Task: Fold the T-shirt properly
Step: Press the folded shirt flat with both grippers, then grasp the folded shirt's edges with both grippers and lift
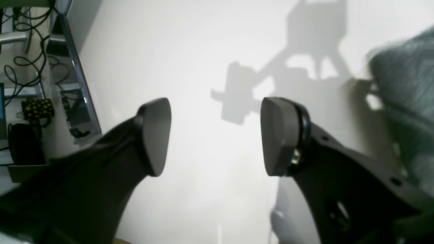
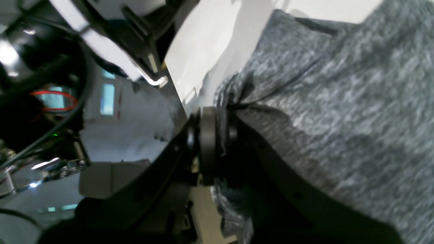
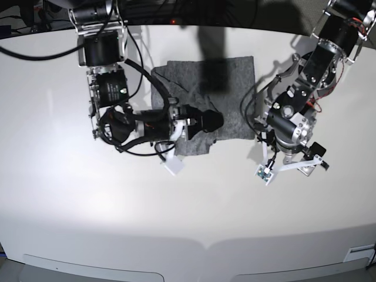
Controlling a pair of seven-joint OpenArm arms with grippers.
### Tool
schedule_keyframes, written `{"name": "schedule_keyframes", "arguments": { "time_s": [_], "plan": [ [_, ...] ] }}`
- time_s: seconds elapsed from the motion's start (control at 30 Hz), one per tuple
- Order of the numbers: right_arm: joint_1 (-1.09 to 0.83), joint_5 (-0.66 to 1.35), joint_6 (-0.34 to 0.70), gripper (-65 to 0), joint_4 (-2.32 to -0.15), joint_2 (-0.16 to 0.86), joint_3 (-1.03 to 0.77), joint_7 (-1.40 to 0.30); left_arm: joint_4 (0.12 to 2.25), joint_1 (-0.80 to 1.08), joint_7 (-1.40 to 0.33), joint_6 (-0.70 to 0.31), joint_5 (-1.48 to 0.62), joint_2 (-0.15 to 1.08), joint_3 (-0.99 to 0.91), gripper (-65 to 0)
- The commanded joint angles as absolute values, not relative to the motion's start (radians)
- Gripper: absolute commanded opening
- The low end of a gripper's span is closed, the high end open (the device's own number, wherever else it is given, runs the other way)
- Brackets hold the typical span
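- The heather-grey knit T-shirt (image 3: 202,97) lies already partly folded near the far edge of the white bench (image 3: 188,205), a little left of its middle as I see it from the base camera.
- My right claw (image 2: 218,142) is clamped on the cloth: in the right wrist view a bunched edge of the grey fabric is pinched between the two black pads, and the rest of the shirt spreads away from the pinch.
- My left claw (image 1: 215,135) stands wide and holds nothing. Under it I see only bare bench and its own shadow; a blurred part of the shirt is at the right border of that view.
- Risk, as I judge it: the pinch takes only a thin gathered edge, so a fast pull may let the fabric slip out, and the fold would fall half finished.
- Another risk: only one claw holds, so the free side may drag on the bench and the fold will come out crooked or wrinkled.
- The right arm lies low over the shirt, so a careless swing could catch the layers and push the folded part out of place.
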State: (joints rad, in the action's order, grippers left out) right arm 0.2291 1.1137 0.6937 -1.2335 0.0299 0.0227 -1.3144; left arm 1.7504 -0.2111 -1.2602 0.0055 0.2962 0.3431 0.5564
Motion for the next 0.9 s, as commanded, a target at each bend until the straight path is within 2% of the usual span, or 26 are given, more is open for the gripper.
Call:
{"name": "schedule_keyframes", "arguments": {
  "time_s": [0.0, 0.1, 0.37, 0.47, 0.5, 0.63, 0.8, 0.87],
  "plan": [
    [0.251, 1.111, 0.698, -65.0, -1.252, 0.009, 0.028, -1.308, 1.769, -0.230, -1.254, 0.015, 0.316, 0.347, 0.551, -24.9],
    [0.252, 1.050, 0.698, -65.0, -1.252, -0.040, 0.043, -1.308, 1.769, -0.230, -1.254, 0.015, 0.314, 0.347, 0.551, -24.9],
    [0.251, 1.051, 0.698, -65.0, -1.252, -0.109, 0.071, -1.308, 1.769, -0.231, -1.253, 0.015, 0.315, 0.355, 0.551, -24.9],
    [0.251, 1.051, 0.698, -54.7, -1.252, -0.114, 0.094, -1.308, 1.769, -0.234, -1.246, 0.015, 0.319, 0.384, 0.551, -24.9],
    [0.251, 1.051, 0.698, -53.1, -1.252, -0.114, 0.104, -1.308, 1.769, -0.236, -1.241, 0.015, 0.335, 0.397, 0.551, -24.9],
    [0.251, 1.059, 0.698, -53.1, -1.252, -0.114, 0.141, -1.308, 1.769, -0.246, -1.234, 0.018, 0.432, 0.453, 0.551, -24.9],
    [0.252, 1.084, 0.698, -53.0, -1.252, -0.129, 0.200, -1.309, 1.769, -0.265, -1.235, 0.062, 0.449, 0.545, 0.551, -24.9],
    [0.252, 1.073, 0.698, -50.5, -1.252, -0.133, 0.230, -1.309, 1.769, -0.269, -1.235, 0.065, 0.448, 0.572, 0.551, -24.9]
  ]
}}
